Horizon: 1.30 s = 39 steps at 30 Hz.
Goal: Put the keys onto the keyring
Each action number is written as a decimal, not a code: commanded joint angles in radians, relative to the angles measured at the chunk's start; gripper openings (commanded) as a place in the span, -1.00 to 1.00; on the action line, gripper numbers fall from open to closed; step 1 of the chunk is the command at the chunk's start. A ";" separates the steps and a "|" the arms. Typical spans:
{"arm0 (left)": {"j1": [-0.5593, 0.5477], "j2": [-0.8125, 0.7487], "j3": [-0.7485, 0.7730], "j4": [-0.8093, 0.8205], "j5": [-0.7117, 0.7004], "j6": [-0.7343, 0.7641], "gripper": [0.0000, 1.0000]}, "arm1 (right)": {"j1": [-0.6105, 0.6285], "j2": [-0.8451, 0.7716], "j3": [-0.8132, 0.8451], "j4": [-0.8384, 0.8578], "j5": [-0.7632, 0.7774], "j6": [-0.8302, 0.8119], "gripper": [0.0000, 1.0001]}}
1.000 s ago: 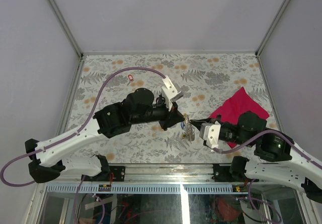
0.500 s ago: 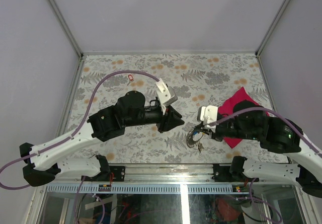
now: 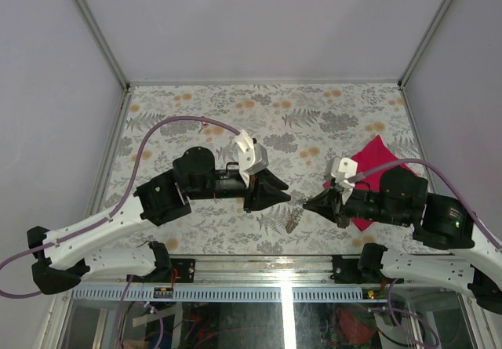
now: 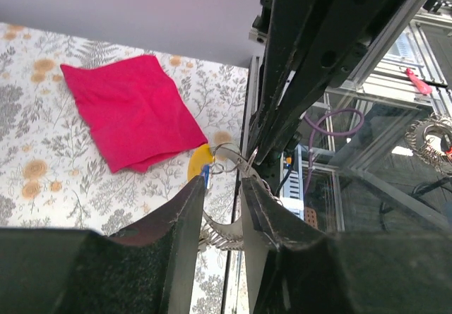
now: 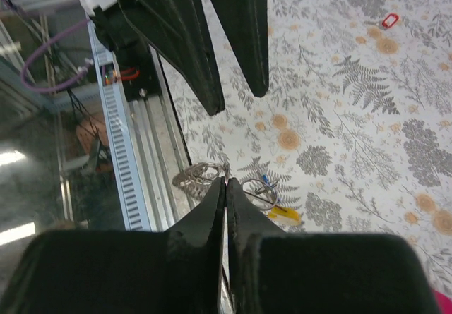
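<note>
On your floral tabletop [image 3: 329, 114] the magenta cloth [image 3: 375, 159] lies by the right edge, the left gripper [image 4: 222, 181] hovers with its jaws apart and empty, facing the right gripper [image 5: 224, 181] pinched together on the keyring, which hangs in the air, the yellow key [image 5: 284, 215] just beside it and the red key [image 5: 388, 22] well apart.

Right gripper [image 5: 225, 184]: I'm watching its jaws pressing together.
Keyring [image 5: 256, 192]: held in those tips, yellow key [image 5: 284, 216] touching it.
Red key [image 5: 387, 22]: sitting between 1 and 2 o'clock, well apart.
</note>
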 commanded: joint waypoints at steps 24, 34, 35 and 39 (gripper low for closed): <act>-0.001 -0.098 -0.072 0.331 0.070 -0.025 -0.45 | 0.007 -0.325 -0.586 1.173 0.017 0.224 -1.00; -0.001 -0.114 -0.081 0.348 0.087 -0.037 -0.45 | 0.007 -0.290 -0.663 1.433 -0.015 0.222 -1.00; 0.000 -0.116 -0.082 0.349 0.084 -0.038 -0.45 | 0.008 -0.287 -0.663 1.443 -0.021 0.223 -1.00; -0.001 -0.113 -0.080 0.349 0.084 -0.037 -0.45 | 0.007 -0.276 -0.661 1.458 -0.035 0.227 -1.00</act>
